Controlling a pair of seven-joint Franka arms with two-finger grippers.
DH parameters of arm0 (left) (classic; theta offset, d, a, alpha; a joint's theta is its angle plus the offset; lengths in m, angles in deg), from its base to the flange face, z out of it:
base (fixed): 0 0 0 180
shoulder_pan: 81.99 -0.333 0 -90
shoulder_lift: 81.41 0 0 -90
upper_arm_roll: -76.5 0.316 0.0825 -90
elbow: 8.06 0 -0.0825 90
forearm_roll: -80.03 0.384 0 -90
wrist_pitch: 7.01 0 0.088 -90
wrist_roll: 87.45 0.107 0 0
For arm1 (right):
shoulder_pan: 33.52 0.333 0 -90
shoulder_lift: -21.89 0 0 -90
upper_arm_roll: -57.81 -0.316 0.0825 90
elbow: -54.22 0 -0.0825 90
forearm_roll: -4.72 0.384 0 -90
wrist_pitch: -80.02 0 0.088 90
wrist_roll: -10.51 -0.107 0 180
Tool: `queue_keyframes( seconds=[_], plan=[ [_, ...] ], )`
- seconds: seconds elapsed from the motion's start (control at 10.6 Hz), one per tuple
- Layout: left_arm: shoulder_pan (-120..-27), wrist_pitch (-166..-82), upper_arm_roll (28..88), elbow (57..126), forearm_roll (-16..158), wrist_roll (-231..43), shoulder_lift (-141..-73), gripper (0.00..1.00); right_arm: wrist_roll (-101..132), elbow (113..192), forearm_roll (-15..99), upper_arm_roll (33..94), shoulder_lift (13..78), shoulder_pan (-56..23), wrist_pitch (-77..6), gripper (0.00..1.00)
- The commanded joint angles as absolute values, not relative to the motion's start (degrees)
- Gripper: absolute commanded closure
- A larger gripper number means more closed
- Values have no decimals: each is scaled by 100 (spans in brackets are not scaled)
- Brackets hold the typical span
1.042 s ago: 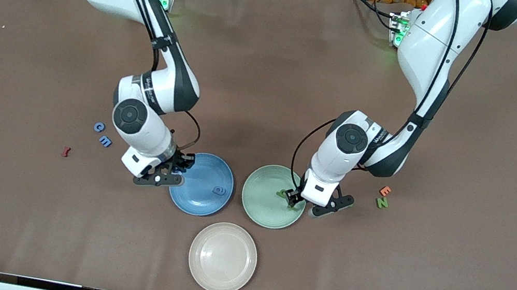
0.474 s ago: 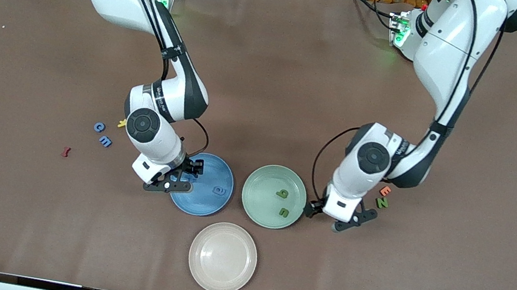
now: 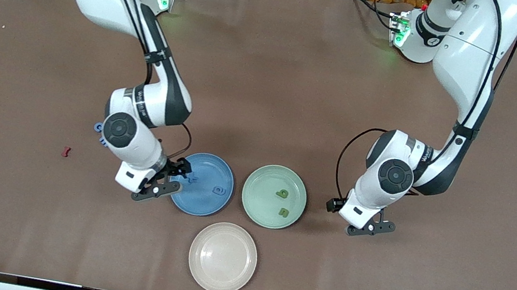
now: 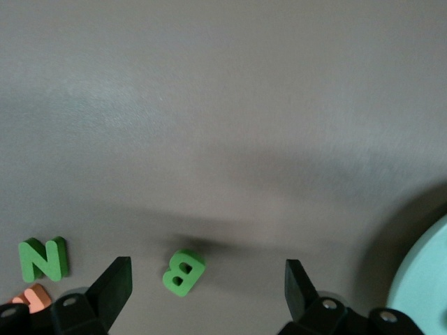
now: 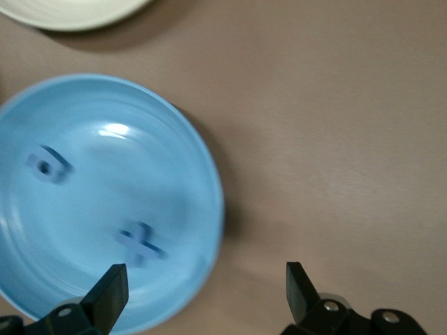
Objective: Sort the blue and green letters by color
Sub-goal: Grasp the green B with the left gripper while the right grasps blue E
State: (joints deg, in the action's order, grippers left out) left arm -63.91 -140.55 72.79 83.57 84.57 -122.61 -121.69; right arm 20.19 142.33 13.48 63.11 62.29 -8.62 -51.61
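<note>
The blue plate (image 3: 201,204) holds a blue "a" (image 3: 218,190) and a blue X (image 3: 192,179). My right gripper (image 3: 162,186) hovers open and empty over that plate's rim (image 5: 209,209), at the right arm's end, with the X (image 5: 140,244) close by. Two green letters (image 3: 284,193) lie in the green plate (image 3: 258,192). My left gripper (image 3: 364,227) is open over the table beside the green plate, toward the left arm's end. A green B (image 4: 183,271) lies on the table between its fingers, with a green N (image 4: 43,258) beside it. A blue C (image 3: 97,127) peeks from under the right arm.
A beige plate (image 3: 223,257) sits nearer the front camera than the two coloured plates. An orange letter (image 4: 31,296) lies against the green N. A dark red letter (image 3: 66,151) lies toward the right arm's end of the table.
Both grippers opened. The right one left the blue X in the blue plate and drew back to its rim. The left one left a green letter in the green plate and moved over the B.
</note>
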Motion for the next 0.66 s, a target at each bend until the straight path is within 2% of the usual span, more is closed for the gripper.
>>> queue_keyframes(
  seconds=[0.0, 0.57],
  plan=[
    [-6406, -13981, 7246, 8590, 8513, -11700, -12070, 3, 3603, 14350, 1412, 6290, 6058, -1364, -4752, 0],
    [-6696, -13972, 7035, 8836, 8433, -9670, -12052, 1, 5259, 15983, 1350, 6317, 5153, -2147, -4987, 0]
  ],
)
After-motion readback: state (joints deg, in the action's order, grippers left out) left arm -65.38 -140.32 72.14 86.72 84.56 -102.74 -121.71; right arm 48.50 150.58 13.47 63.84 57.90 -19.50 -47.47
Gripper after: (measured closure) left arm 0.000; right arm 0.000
